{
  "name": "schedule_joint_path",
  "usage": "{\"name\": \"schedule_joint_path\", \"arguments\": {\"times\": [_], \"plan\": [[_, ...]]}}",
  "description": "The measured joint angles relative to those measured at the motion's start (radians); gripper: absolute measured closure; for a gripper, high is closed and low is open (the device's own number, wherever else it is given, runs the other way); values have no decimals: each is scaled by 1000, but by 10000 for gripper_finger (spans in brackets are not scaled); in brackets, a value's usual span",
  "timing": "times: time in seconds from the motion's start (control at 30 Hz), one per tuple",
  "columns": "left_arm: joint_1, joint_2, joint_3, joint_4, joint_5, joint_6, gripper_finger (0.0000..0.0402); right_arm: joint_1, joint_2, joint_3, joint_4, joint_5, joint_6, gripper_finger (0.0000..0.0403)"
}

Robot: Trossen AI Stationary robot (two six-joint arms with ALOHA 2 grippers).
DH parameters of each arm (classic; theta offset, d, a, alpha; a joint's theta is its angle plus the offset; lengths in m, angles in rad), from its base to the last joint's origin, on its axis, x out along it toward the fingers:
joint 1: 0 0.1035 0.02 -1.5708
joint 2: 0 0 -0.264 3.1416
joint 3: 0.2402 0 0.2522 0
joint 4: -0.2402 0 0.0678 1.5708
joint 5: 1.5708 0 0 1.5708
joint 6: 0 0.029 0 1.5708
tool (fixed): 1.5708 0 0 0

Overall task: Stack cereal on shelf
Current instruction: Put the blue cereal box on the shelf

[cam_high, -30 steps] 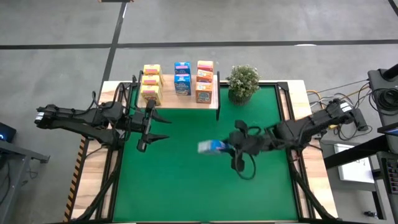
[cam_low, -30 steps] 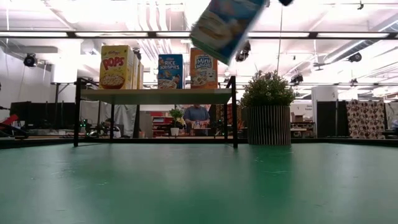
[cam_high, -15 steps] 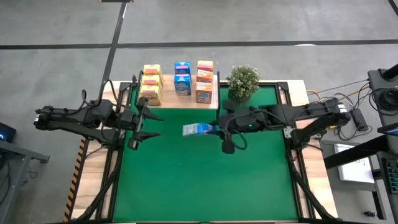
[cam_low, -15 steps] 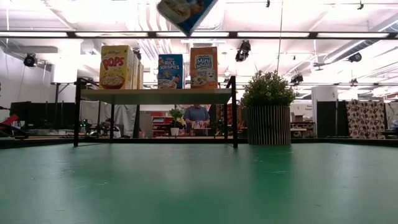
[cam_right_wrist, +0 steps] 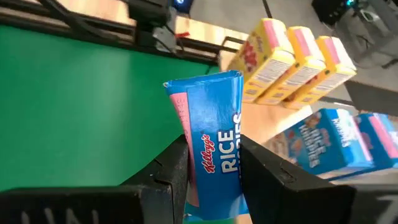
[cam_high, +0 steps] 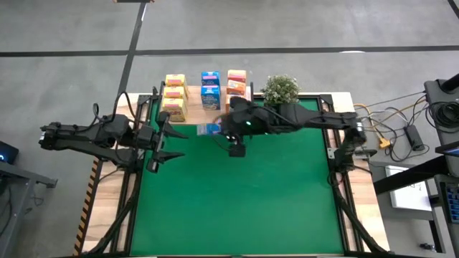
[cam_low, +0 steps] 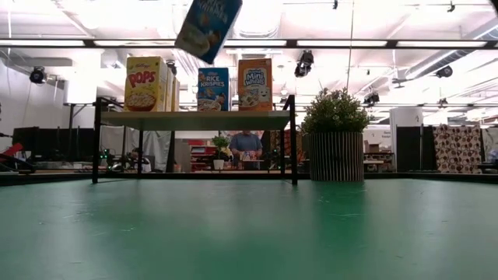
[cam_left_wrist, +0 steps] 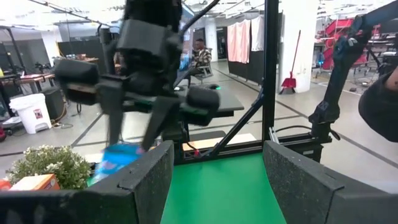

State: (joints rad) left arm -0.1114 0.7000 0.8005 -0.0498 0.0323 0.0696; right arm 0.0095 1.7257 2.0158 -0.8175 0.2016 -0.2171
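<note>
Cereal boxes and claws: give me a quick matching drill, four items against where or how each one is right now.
Items:
1. blue box
2. yellow boxes
3. left claw
4. potted plant

States:
A. open, holding nothing, over the mat's left side
B. beside the shelf's right end
C. on the shelf's left end
D. gripped in the right claw, in the air by the shelf's front edge

Pairs: 1-D, 2-C, 3-A, 4-B
</note>
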Motion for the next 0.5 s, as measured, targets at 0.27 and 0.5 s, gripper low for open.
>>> {"name": "schedule_joint_path", "arguments": {"times": [0.27,0.5], "plan": [[0,0,0,0,0,0,171,-91,215,341,-234,-2,-72,291],[0,1,0,-2,1,0,171,-170,241,319,-229,-96,-87,291]]}}
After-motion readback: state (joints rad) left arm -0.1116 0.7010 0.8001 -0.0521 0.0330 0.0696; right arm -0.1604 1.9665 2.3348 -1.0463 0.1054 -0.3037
